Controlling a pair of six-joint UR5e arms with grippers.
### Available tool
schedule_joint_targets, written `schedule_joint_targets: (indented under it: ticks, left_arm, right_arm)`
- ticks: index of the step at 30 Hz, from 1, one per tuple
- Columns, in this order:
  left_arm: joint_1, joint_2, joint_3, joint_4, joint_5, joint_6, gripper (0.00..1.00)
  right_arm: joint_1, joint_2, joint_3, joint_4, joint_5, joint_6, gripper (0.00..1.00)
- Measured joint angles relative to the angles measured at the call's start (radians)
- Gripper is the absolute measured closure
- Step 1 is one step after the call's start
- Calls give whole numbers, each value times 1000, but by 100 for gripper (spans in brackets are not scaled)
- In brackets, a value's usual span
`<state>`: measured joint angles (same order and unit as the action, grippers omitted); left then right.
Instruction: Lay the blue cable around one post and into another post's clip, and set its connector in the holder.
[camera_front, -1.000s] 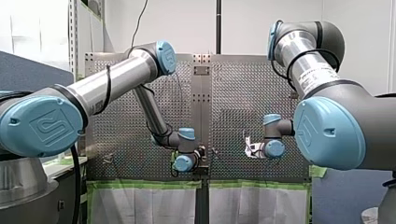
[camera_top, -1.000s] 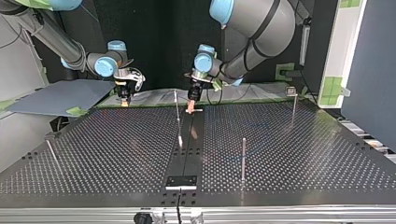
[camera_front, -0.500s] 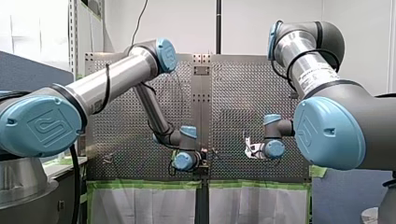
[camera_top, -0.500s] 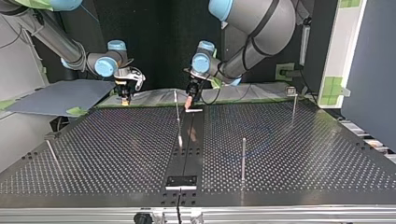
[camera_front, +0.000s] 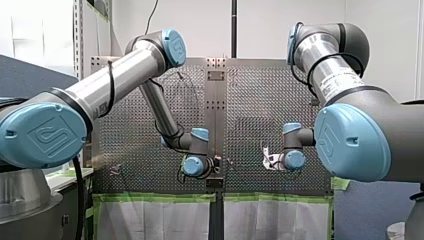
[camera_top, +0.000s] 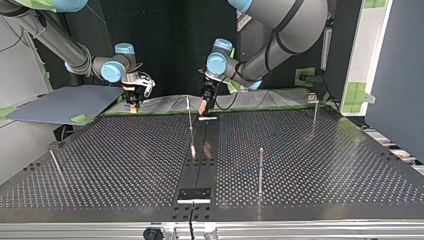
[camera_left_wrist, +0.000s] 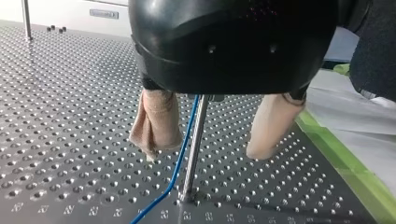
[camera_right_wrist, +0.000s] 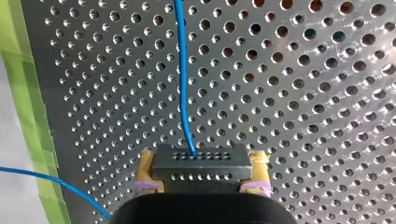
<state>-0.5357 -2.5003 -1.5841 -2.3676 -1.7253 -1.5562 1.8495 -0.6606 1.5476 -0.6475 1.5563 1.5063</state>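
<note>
Nearest in the front view, the blue cap (camera_front: 42, 135) on my left arm (camera_front: 125, 75) and the one on my right arm (camera_front: 330, 65) are each showing an embossed logo; print on the right arm's silver tube is too small to read, same for the label (camera_left_wrist: 102, 14) far back in the left wrist view. my left arm is rising to a high elbow, then dropping its forearm to a wrist sitting low by the centre strip (camera_front: 216, 115); my right arm is folding over its own high elbow, wrist turning in toward the middle. my left gripper (camera_left_wrist: 207, 150) is hanging fingers-down, beige pads (camera_left_wrist: 156, 121) standing wide apart and gripping nothing; a metal post (camera_left_wrist: 195, 140) is standing between them, nearer one pad, no contact that I can see. The blue cable (camera_left_wrist: 180, 158) is running down along that post and bending away at its foot across the perforated table (camera_left_wrist: 70, 116). my right gripper (camera_right_wrist: 201, 162) is clamping the dark connector (camera_right_wrist: 201, 175) between yellow pads (camera_right_wrist: 148, 164), over the table near the green tape (camera_right_wrist: 23, 93); the cable is leaving the connector's face and heading away over the holes, and a second stretch is crossing the tape beside the gripper. In the top view both grippers are sitting at the table's far edge, left one over the centre strip, right one well apart at that view's left
</note>
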Motion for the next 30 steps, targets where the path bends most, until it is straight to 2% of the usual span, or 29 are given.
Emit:
schedule_joint_targets:
  ticks: [14, 20, 26, 30]
  left_arm:
    - [-13, 16, -11, 0, 18, 22, 1]
    - [-9, 57, -34, -22, 71, 36, 1]
    - [1, 65, -40, -74, 129, 62, 1]
    - [2, 64, -44, -91, 150, 69, 1]
  right_arm:
    - [-4, 2, 0, 0, 0, 0, 100]
    - [-5, 3, 0, 0, -1, -1, 100]
    - [-8, 4, 0, -1, -1, 2, 100]
    - [-10, 5, 0, -1, -1, 3, 100]
